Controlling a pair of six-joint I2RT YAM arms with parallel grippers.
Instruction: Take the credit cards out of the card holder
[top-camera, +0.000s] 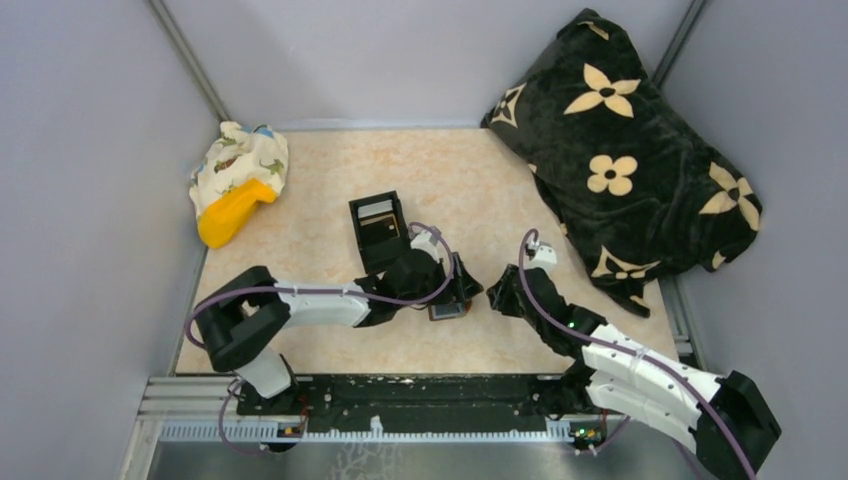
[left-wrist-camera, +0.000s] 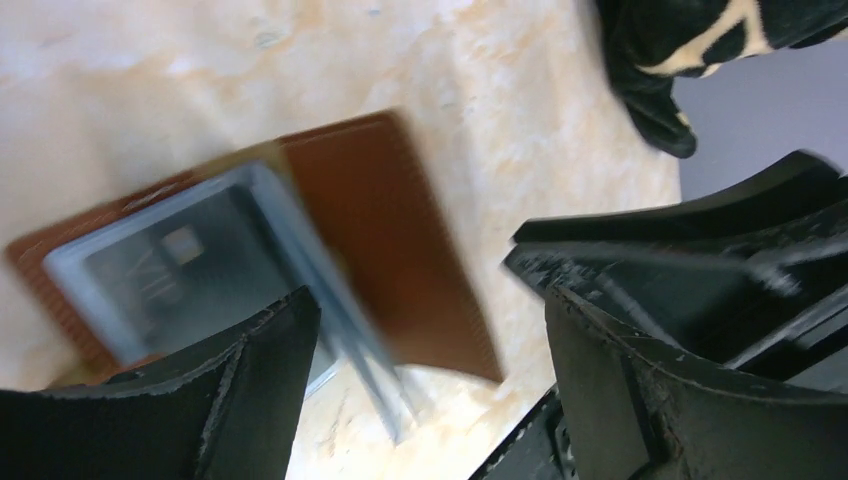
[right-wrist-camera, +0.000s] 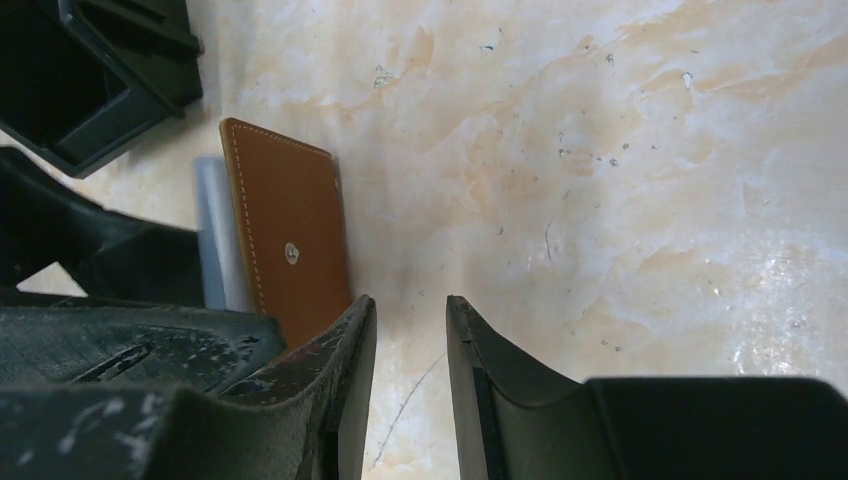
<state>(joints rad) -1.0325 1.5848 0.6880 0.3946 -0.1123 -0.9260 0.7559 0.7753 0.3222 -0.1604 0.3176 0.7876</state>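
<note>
The card holder lies open on the marble table, reddish-brown leather outside and blue-grey inside. A grey credit card with a chip shows in its pocket, blurred. My left gripper hangs over the holder with its jaws wide open and nothing in them. From above, the card holder peeks out just under the left gripper. In the right wrist view the card holder shows its stitched outside and a snap. My right gripper sits just right of it, jaws slightly apart and empty. Seen from above, the right gripper is close beside the left one.
A black open box stands just behind the left gripper, also seen as the black box. A black flowered blanket fills the back right. A patterned cloth with a yellow object lies at the back left.
</note>
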